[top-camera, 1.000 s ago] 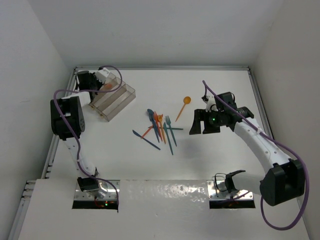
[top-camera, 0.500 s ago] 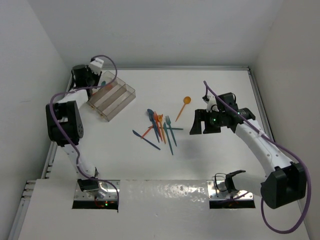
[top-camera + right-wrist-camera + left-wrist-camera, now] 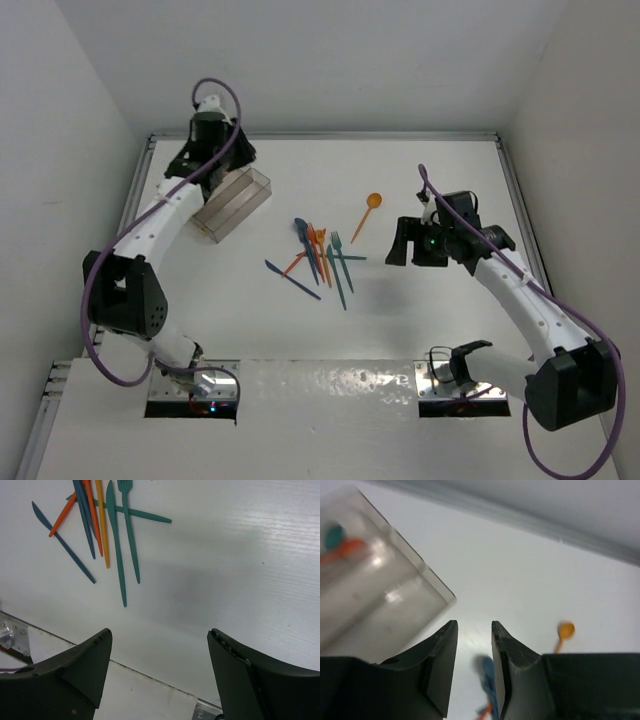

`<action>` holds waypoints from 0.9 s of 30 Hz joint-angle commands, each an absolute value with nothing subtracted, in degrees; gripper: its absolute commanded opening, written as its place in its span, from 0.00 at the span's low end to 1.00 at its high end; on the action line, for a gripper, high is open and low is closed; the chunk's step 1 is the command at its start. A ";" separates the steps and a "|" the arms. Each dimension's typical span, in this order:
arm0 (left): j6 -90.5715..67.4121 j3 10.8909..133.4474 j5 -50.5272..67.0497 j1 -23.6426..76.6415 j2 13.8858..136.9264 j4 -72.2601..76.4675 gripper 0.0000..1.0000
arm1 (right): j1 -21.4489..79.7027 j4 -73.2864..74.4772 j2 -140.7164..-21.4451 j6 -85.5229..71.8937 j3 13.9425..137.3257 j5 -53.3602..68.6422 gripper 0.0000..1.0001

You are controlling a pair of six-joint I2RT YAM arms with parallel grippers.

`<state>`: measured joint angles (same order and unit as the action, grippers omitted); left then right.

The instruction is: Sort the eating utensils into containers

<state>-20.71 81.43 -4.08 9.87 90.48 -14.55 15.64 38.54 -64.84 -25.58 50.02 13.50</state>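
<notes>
Your left arm (image 3: 165,215) has lifted away from the tray (image 3: 238,198). Right tool (image 3: 160,639) gapes empty near the utensils (image 3: 322,258) heaped on the desk (image 3: 440,165) — crossed handles invite a double pick. Far off, left tool (image 3: 474,630), narrowly parted and empty, could clip the tray's wall.

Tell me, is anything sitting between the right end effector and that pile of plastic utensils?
Nothing visible does. Only bare table lies between the open right end effector and the utensil pile. The lone orange spoon lies close beside that line, but it is itself one to sort.
</notes>
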 commanded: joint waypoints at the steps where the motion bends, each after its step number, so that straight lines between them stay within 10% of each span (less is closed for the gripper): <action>1: -34.62 77.26 -2.99 17.21 91.22 -21.62 0.31 | 15.91 35.86 -62.58 -27.51 48.96 11.34 0.76; 27: -42.54 76.99 6.06 20.39 114.08 -14.15 0.29 | 16.00 35.77 -58.01 -28.21 44.30 12.39 0.76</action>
<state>-42.50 75.22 5.61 21.28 113.38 -16.03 15.64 36.47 -57.82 -28.12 43.86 12.53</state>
